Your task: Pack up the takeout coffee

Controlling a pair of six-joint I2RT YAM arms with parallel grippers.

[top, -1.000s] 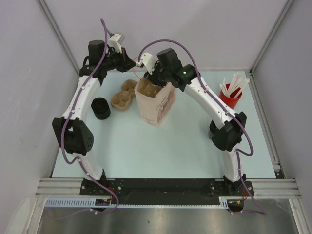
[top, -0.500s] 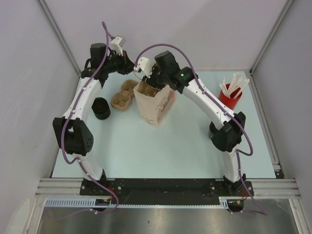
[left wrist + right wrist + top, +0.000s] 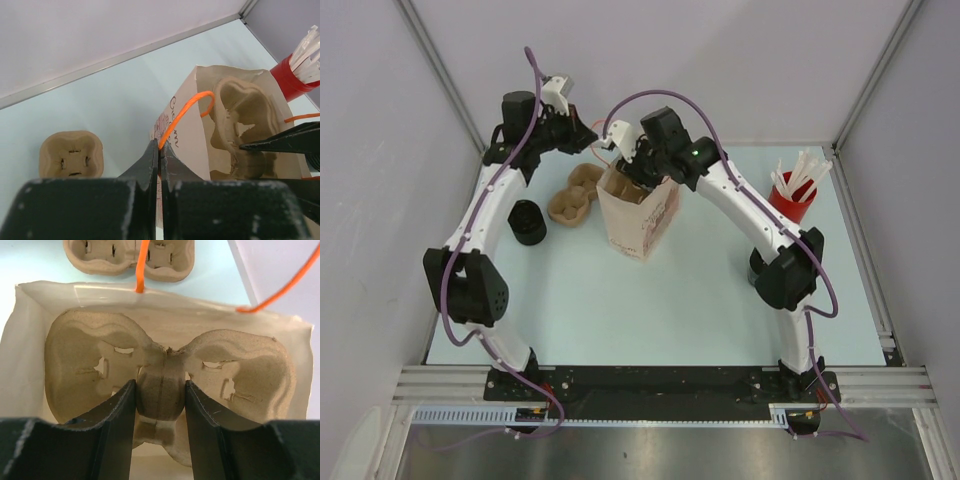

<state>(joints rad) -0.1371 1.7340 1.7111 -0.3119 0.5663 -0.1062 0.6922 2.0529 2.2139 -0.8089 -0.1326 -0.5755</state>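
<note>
The takeout coffee, a short black cup with a ringed lid, stands on the table at the left, apart from both grippers. A paper bag stands open in the middle. My left gripper is shut on the bag's orange handle and holds it up; it also shows in the left wrist view. My right gripper reaches into the bag's mouth, shut on the centre post of a cardboard cup carrier inside the bag. It also shows from above.
A second cardboard carrier lies on the table between the coffee and the bag. A red cup of white sticks stands at the right. A dark cup is mostly hidden under the right arm. Walls enclose the table.
The right gripper has moved slightly lower into the bag's mouth with the carrier. The left gripper has barely moved, keeping hold of the handle. The coffee has not moved.
</note>
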